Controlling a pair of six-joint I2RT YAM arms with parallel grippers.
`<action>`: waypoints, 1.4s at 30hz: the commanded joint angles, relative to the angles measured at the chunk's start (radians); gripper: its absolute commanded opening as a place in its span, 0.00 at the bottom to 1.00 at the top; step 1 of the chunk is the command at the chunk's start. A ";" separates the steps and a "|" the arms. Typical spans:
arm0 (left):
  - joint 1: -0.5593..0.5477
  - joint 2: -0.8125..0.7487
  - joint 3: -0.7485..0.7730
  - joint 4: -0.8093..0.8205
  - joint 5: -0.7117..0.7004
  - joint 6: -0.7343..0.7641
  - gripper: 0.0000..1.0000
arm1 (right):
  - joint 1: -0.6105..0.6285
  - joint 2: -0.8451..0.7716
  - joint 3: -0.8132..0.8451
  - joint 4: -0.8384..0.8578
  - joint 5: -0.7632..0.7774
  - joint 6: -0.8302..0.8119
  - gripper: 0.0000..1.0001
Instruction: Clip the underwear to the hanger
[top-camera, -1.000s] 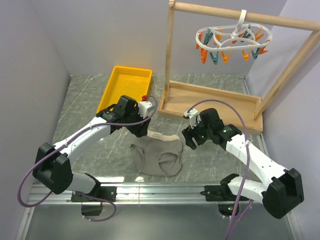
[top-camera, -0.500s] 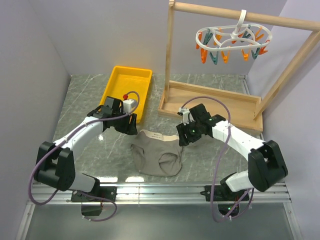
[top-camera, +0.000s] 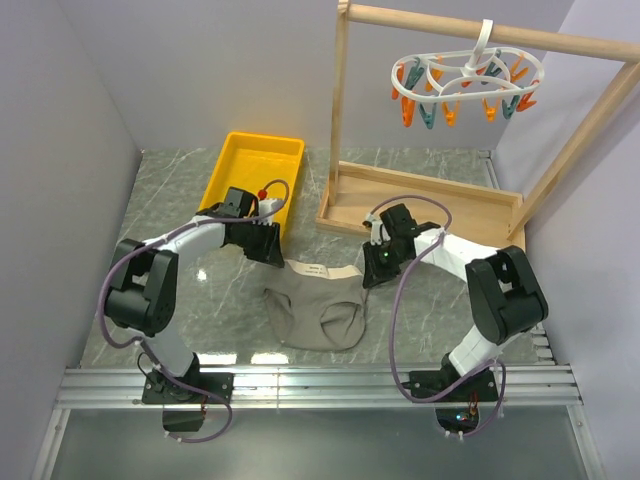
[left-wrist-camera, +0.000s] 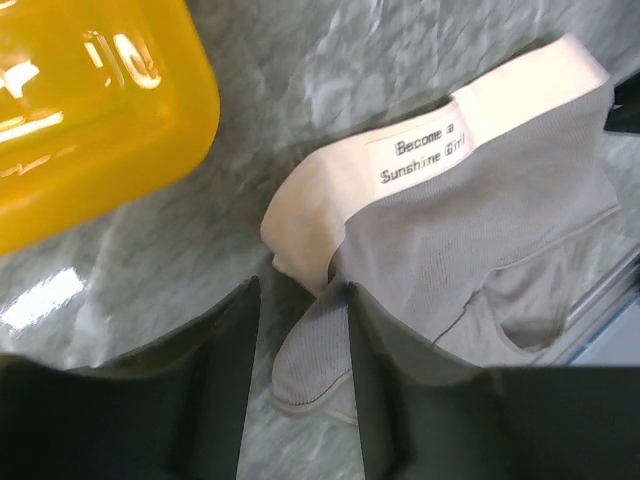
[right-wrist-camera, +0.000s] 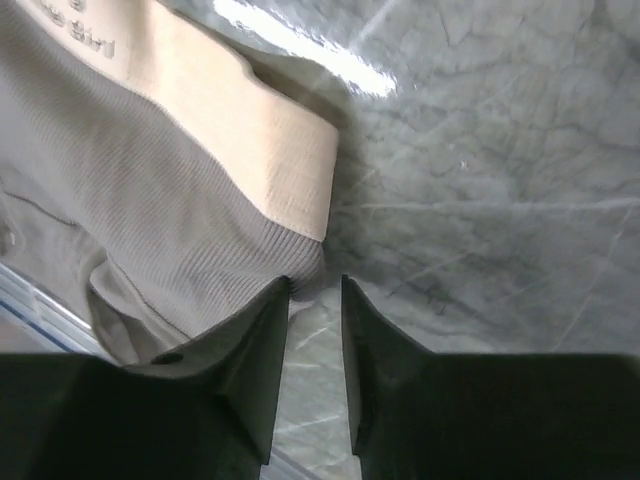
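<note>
**Desk:** Which step is this?

**Photographer:** The pickup. The underwear (top-camera: 318, 318) lies flat in the middle of the counter (top-camera: 420, 320). The left claw (left-wrist-camera: 300, 290), half apart, straddles its 9 o'clock edge below the waistband (left-wrist-camera: 530, 85). The right claw (right-wrist-camera: 315, 283), a narrow gap, sits at the 3 o'clock corner with nothing pinched.

**Desk:** And next?

**Photographer:** Likely both must bite fabric, then lift toward the hanger (top-camera: 468, 78) at 1 o'clock.
</note>
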 joint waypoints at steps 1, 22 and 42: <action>-0.003 0.040 0.081 0.046 0.109 -0.001 0.32 | -0.011 -0.046 0.061 0.058 -0.074 -0.058 0.18; -0.072 -0.458 -0.277 -0.248 0.177 0.985 0.00 | 0.484 -0.699 -0.468 0.214 0.274 -0.901 0.00; -0.094 -0.552 -0.310 -0.233 0.121 0.928 0.68 | 0.408 -0.732 -0.381 0.082 0.264 -0.791 0.64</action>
